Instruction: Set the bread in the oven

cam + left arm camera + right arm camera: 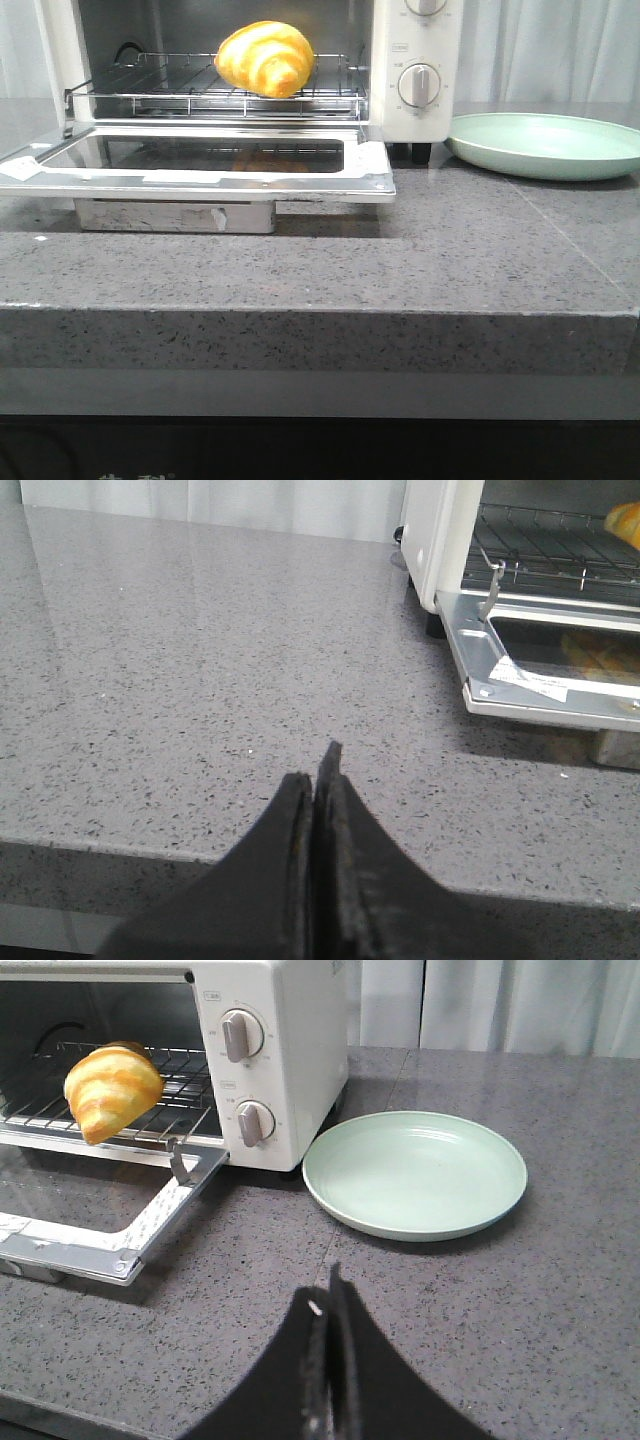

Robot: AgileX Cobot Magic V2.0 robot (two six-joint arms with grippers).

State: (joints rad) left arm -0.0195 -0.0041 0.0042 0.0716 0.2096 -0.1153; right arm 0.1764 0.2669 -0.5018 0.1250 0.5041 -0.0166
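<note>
Speckled grey stone desk [300, 270] fills my nearest view, matte and hard-edged. On it sits the white oven [410, 70], its glass door [200, 160] folded down flat and 2 round knobs [243, 1036] on its face. Beside it lies a pale green plate [415, 1172], smooth and shallow. I see the glossy, striped bread [265, 58] resting on the wire rack [180, 85] near its front edge. My left gripper [318, 780] and right gripper [328, 1305] both have jaws pressed together, empty. I judge the risk to be the roll sliding forward if the door gets jolted.
</note>
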